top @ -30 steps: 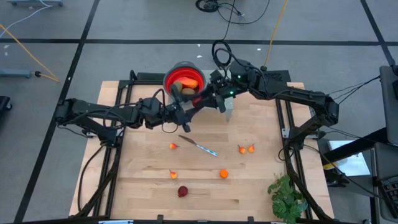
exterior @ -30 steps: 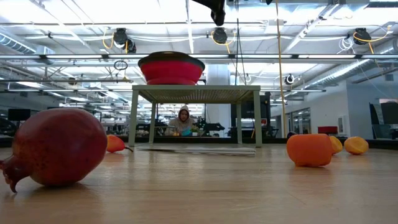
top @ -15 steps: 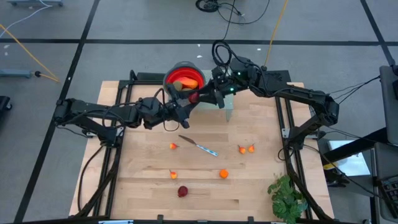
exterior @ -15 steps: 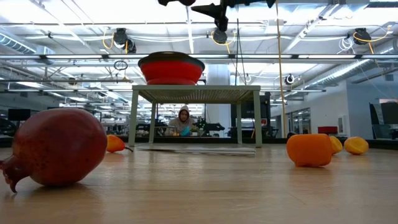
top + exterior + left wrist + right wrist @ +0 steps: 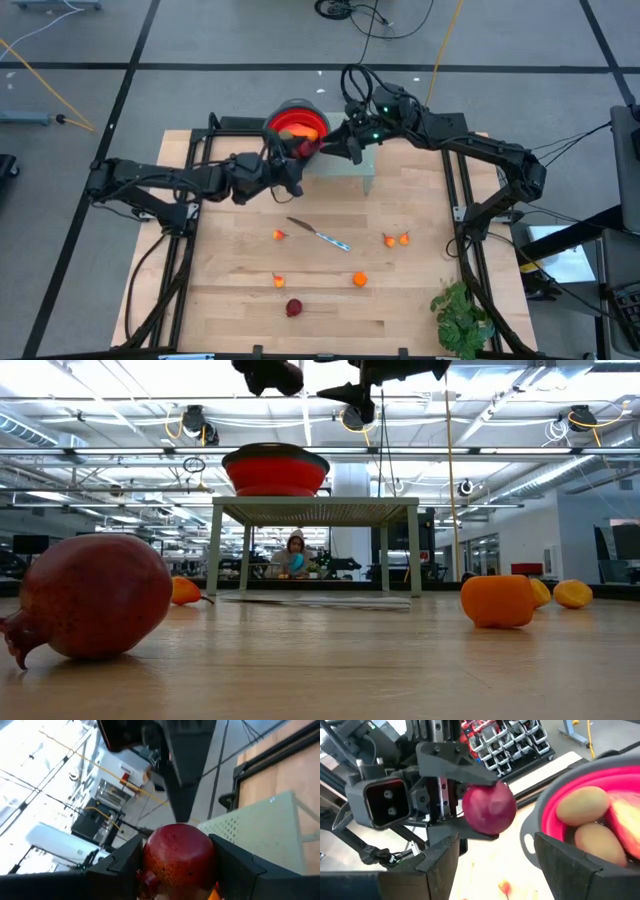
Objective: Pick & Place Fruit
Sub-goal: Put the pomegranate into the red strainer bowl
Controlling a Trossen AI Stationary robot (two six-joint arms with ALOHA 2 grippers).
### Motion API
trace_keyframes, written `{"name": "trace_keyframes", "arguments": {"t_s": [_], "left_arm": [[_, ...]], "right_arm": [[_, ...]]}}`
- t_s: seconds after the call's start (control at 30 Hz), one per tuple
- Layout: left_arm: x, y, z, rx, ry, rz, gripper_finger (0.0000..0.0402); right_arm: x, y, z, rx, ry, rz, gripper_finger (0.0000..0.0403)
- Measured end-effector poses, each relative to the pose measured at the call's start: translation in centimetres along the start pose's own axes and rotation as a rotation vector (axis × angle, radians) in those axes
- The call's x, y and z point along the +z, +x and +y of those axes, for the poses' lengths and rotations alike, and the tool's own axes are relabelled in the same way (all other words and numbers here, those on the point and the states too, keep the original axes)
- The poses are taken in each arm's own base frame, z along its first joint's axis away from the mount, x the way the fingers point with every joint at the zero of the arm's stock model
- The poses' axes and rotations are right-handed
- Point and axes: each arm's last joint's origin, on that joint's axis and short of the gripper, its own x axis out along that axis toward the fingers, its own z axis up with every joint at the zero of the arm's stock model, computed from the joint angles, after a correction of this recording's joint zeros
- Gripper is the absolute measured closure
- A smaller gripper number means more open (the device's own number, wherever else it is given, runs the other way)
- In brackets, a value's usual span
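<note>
You have open board in the lower left of the high view. In the centre, the knife (image 5: 320, 236) and small orange pieces (image 5: 359, 279) lie spread out. The plant (image 5: 462, 317) blocks the lower right corner. At the top, both arms crowd around the red bowl (image 5: 296, 124) on its stand (image 5: 366, 168).
</note>
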Motion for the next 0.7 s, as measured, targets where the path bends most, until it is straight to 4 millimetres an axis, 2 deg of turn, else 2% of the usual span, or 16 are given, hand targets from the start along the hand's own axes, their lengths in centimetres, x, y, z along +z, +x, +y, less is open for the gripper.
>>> {"name": "trace_keyframes", "arguments": {"t_s": [0.27,0.5,0.7], "left_arm": [[-1.4,1.2,0.8,0.001,-0.084,0.037,0.0217],[-2.5,2.0,1.5,-0.026,-0.177,0.044,0.0201],[-3.1,2.4,1.8,-0.033,-0.208,0.055,0.0215]], "right_arm": [[-0.4,-0.1,-0.2,-0.017,-0.043,0.037,0.0207],[-0.4,-0.4,0.0,-0.021,-0.125,0.046,0.0287],[-0.3,-1.1,0.3,-0.027,-0.220,0.051,0.0363]]}}
